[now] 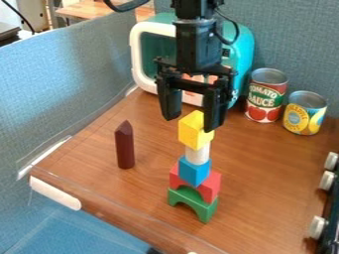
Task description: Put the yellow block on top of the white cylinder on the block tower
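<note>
A: what could wreck this lol

B: black two-finger gripper [192, 122] is spread wide right by the yellow wooden-looking block [192, 132] topping the tower. one fingertip bump could tip it off that skinny white cylinder [197, 155].

A: cans?

B: red-and-green-labelled metal can [266, 96], yellow-and-blue-labelled metal can [305, 114]. tops look sealed, can't see contents.

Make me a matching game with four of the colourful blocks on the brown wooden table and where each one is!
Things:
1. Dark red pointed pillar
2. Yellow box-shaped block
3. Green arch block
4. Blue cube-shaped block

Places:
A. At the top of the tower
B. Right under the white cylinder
C. Standing apart from the tower
D. At the bottom of the tower

Right pairs: 1-C, 2-A, 3-D, 4-B
</note>
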